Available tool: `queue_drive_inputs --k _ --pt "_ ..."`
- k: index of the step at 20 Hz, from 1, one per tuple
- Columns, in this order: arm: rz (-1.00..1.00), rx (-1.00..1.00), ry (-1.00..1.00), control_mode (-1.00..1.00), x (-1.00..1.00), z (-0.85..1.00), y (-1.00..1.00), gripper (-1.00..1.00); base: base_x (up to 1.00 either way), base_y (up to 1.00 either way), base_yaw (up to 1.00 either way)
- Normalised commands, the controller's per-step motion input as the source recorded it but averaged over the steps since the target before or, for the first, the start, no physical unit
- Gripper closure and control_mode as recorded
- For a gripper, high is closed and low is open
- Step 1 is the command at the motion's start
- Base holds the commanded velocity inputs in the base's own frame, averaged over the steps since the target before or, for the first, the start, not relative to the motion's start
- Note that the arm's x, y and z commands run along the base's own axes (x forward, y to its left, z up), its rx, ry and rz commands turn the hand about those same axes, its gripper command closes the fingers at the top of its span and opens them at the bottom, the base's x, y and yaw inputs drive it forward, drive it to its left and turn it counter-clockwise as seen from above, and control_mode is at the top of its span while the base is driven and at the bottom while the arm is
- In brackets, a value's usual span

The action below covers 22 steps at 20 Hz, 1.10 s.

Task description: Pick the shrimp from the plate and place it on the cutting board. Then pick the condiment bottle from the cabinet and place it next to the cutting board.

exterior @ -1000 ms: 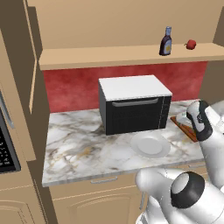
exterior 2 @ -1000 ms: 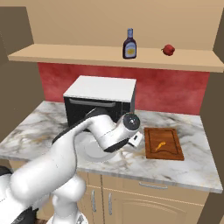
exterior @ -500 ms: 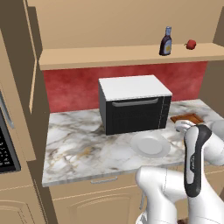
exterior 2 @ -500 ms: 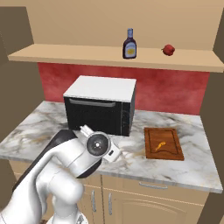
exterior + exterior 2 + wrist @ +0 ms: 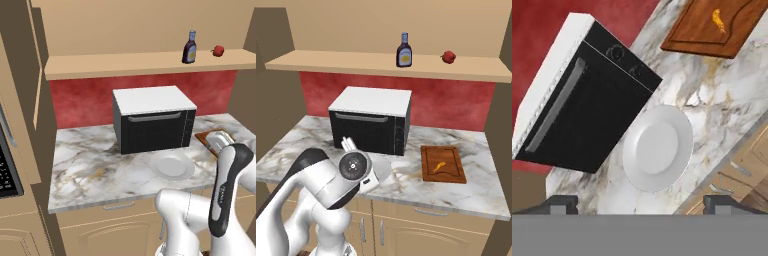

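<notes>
Nearest, the two-finger gripper (image 5: 639, 202) hangs above the front edge of the veined grey-and-white marble counter (image 5: 95, 170); its two dark finger tips (image 5: 561, 204) stand far apart with nothing between them. Just below and ahead of it lies the round flat white plate (image 5: 658, 148), smooth and glossy, with a shallow raised rim and a bare centre; it sits just in front of the black box-shaped oven with a white top (image 5: 372, 120), whose dark front carries a long grey bar handle and two small round knobs.

To the right of the plate on the same counter lies the rectangular reddish-brown wooden cutting board (image 5: 442, 164), with a darker raised edge and visible grain. The tiny curved orange shrimp (image 5: 439, 167) rests on the board near its middle.

Behind the counter runs a mottled red backsplash (image 5: 85, 102). Above it, the light tan wooden cabinet shelf (image 5: 386, 66) holds the slim dark purple-brown condiment bottle with a pale neck and cap (image 5: 404, 51), standing upright, and, well to its right, a small red apple-like fruit (image 5: 448, 57).
</notes>
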Motion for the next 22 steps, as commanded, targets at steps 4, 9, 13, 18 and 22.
queue_drive_inputs --k 4,9,13,18,22 --pt "-0.13 0.32 0.23 -1.00 -0.15 0.04 0.17 -1.00 0.00 0.00 0.00" --pt "-0.10 0.39 0.27 -1.00 -0.02 0.00 0.11 -1.00 0.00 0.00 0.00" --pt "-0.09 0.49 0.26 -1.00 0.00 0.00 0.01 -1.00 0.00 0.00 0.00" --pt "-0.11 0.54 0.10 -1.00 0.00 0.00 0.01 -1.00 0.00 0.00 0.00" --pt "-0.11 0.53 0.02 -1.00 0.00 0.00 0.01 -1.00 0.00 0.00 0.00"
